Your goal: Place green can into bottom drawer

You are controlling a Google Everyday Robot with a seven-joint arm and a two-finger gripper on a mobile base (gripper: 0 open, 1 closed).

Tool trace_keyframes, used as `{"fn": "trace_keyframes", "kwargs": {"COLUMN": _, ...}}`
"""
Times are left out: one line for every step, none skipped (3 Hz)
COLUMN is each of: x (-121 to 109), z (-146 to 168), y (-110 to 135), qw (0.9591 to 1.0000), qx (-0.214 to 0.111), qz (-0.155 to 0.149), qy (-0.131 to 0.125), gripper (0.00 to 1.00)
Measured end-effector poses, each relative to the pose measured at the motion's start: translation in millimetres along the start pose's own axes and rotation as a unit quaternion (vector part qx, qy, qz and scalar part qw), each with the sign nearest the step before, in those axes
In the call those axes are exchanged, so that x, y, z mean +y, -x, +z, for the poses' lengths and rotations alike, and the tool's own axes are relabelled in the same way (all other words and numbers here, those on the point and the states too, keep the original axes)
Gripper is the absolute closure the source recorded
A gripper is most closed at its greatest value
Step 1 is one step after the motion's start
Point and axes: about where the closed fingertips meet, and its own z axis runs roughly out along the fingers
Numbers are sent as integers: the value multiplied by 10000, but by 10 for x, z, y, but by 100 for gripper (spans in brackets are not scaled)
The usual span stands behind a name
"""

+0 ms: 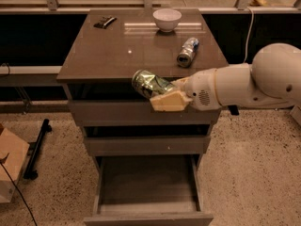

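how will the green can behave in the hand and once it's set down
The green can, gripped sideways in the hand before the cabinet, looks dented: probably thin, light, crushable. Its round body would likely roll once laid in the bottom drawer.

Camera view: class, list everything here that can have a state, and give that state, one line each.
Gripper, shut on the green can, in front of the cabinet.
Green can, held on its side, off the cabinet.
Bottom drawer, pulled open.
Top drawer, pushed in.
Middle drawer, pushed in.
Silver-and-blue can, lying on its side.
White bowl, upright.
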Motion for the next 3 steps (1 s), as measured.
{"fn": "trace_keyframes", "kwargs": {"x": 255, "z": -199, "y": -532, "qw": 9986, "qx": 146, "qz": 514, "qy": -54, "gripper": 100}}
{"fn": "trace_keyframes", "kwargs": {"x": 449, "z": -26, "y": -1108, "qw": 9942, "qx": 254, "qz": 1041, "qy": -8, "gripper": 100}}
{"fn": "trace_keyframes", "kwargs": {"x": 443, "z": -18, "y": -1117, "qw": 9943, "qx": 267, "qz": 1036, "qy": -6, "gripper": 100}}
